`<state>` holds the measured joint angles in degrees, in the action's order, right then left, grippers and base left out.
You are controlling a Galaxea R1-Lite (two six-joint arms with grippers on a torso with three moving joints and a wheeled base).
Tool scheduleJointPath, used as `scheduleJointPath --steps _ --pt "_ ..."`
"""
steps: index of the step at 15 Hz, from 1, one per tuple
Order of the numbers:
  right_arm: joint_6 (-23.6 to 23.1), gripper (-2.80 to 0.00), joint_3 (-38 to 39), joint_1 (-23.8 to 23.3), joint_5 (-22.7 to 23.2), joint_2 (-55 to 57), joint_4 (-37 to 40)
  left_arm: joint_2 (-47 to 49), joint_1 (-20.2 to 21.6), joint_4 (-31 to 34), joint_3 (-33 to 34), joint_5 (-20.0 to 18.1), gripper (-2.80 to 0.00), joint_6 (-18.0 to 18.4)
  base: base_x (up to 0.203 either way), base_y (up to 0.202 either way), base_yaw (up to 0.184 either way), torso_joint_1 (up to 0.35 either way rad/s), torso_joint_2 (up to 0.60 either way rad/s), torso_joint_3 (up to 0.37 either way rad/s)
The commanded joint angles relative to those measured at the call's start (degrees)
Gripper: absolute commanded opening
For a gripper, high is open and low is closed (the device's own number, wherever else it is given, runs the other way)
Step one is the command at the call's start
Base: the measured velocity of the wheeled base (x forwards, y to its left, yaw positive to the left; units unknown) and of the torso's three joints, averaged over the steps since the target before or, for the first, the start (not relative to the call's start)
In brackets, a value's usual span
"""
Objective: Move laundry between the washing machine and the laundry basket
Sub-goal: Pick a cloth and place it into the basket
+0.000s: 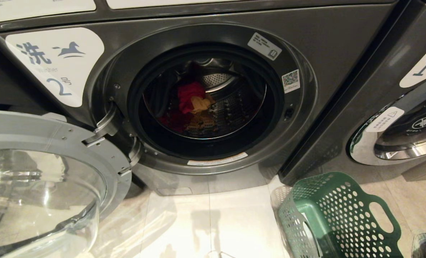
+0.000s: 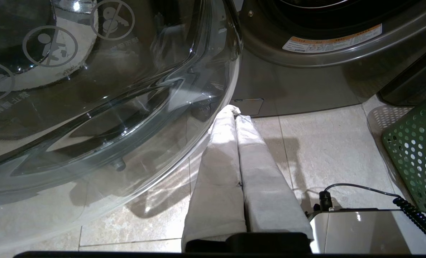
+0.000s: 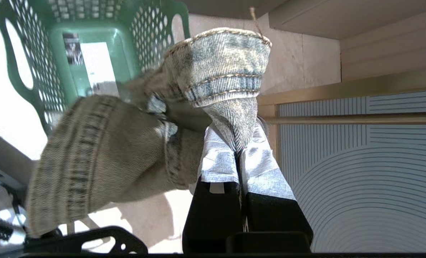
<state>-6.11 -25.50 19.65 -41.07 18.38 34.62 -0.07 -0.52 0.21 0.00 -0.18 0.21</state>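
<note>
Above the small green perforated plastic laundry basket [image 3: 91,53] on the floor, the right gripper [image 3: 239,152] fingers pinch a faded denim garment [image 3: 144,136]; open them to let it drop. In the dark grey washing machine [image 1: 205,107], red and mustard laundry [image 1: 193,100] lies. Left gripper [image 2: 236,114] hangs clenched, empty.

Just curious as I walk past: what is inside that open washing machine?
Inside the washing machine, the drum holds red clothes and a mustard-yellow piece. The dark near part of the drum and anything beneath the pile cannot be seen.
</note>
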Motion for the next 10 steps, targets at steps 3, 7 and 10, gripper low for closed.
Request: scheduleJointPath --steps 3,7,10 --pt "2.4 -2.8 4.3 0.1 -0.2 0.2 0.2 0.1 0.0 0.0 0.0 0.0 -2.8 0.1 0.0 0.0 0.0 0.0 0.0 0.0" --pt "2.5 0.0 8.1 0.0 -0.2 0.2 -0.1 0.1 0.0 0.0 0.0 0.0 -2.8 0.0 0.0 0.0 0.0 0.0 0.0 0.0" --pt "2.9 0.0 8.3 0.0 -0.2 0.6 -0.5 0.1 0.0 0.1 0.0 0.0 -2.8 0.0 0.0 0.0 0.0 0.0 0.0 0.0"
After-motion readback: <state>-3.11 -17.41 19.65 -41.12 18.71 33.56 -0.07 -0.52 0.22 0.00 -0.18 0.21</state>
